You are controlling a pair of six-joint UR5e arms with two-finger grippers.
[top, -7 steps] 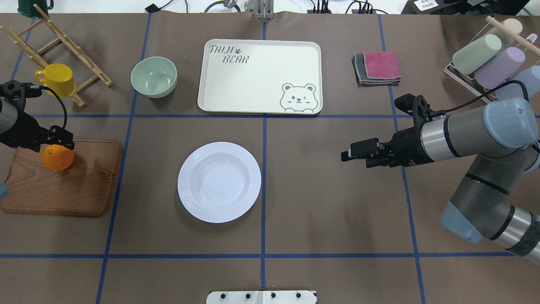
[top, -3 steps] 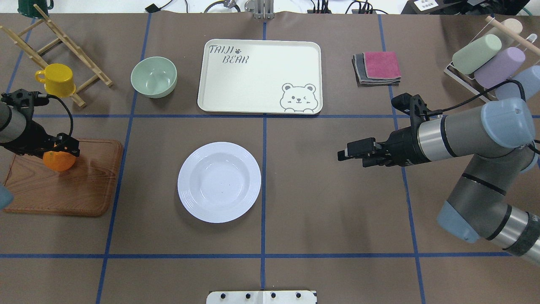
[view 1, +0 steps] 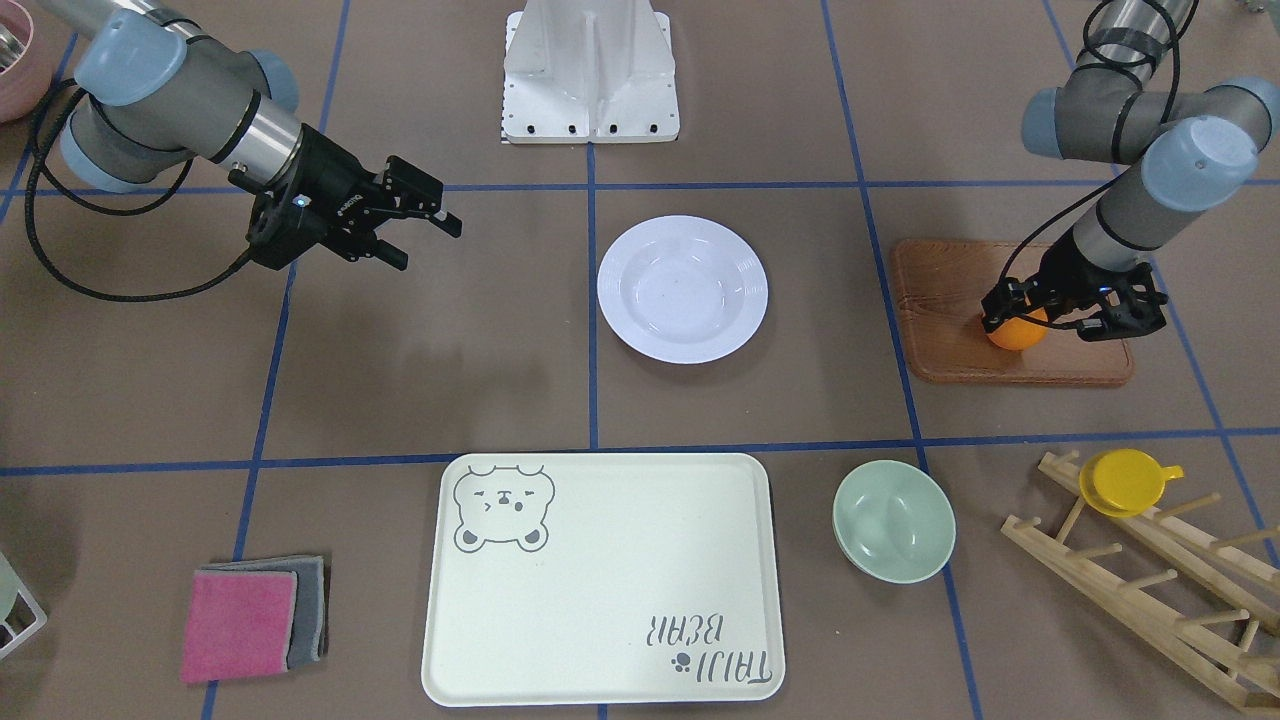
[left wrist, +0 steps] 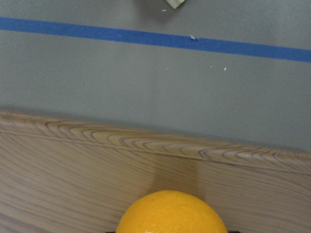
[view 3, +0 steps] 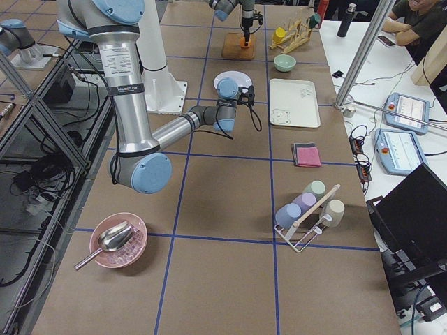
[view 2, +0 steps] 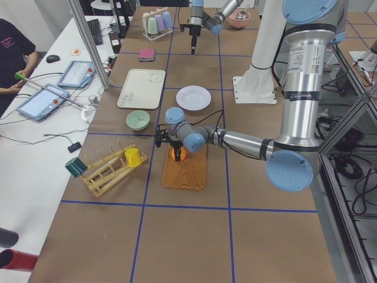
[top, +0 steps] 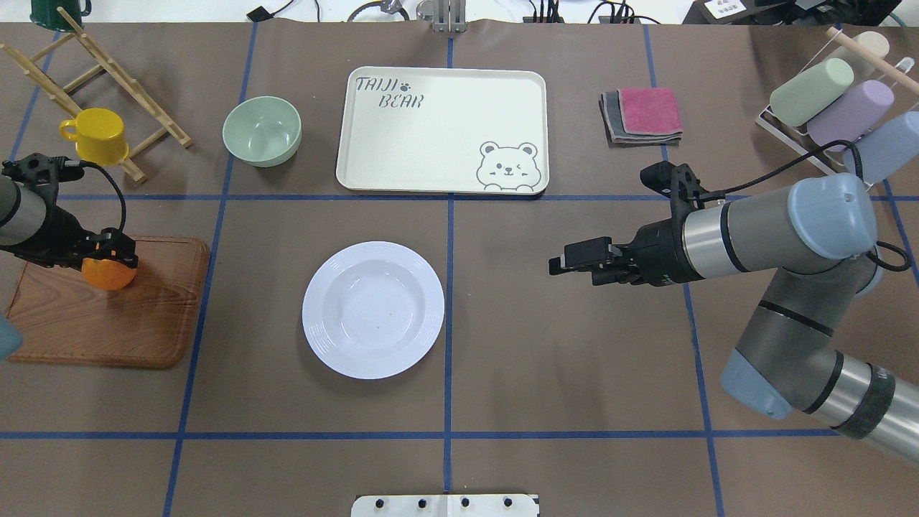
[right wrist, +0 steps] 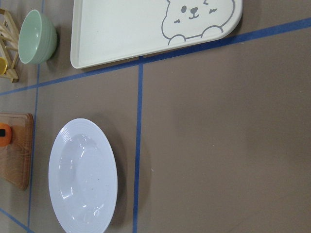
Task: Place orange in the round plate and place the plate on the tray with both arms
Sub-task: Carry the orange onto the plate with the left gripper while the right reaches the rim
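The orange (top: 108, 276) rests on the wooden cutting board (top: 108, 323) at the table's left. My left gripper (top: 109, 263) is down over the orange, still wide open and starting to close on it from above; the left wrist view shows only the orange (left wrist: 170, 213) top and the board (left wrist: 146, 155). The white round plate (top: 373, 309) sits empty at the centre, below the cream bear tray (top: 441, 129). My right gripper (top: 571, 267) hovers open and empty to the plate's right, pointing at it. From the front, its fingers (view 1: 440, 210) are spread apart.
A green bowl (top: 261, 131) stands left of the tray. A yellow mug (top: 97, 134) hangs on a wooden rack (top: 108, 72) at back left. Folded cloths (top: 642, 115) and a rack of pastel cups (top: 826, 100) are at back right.
My left gripper has come down onto the orange, which has shifted slightly to the right. My right arm has moved left toward the plate.
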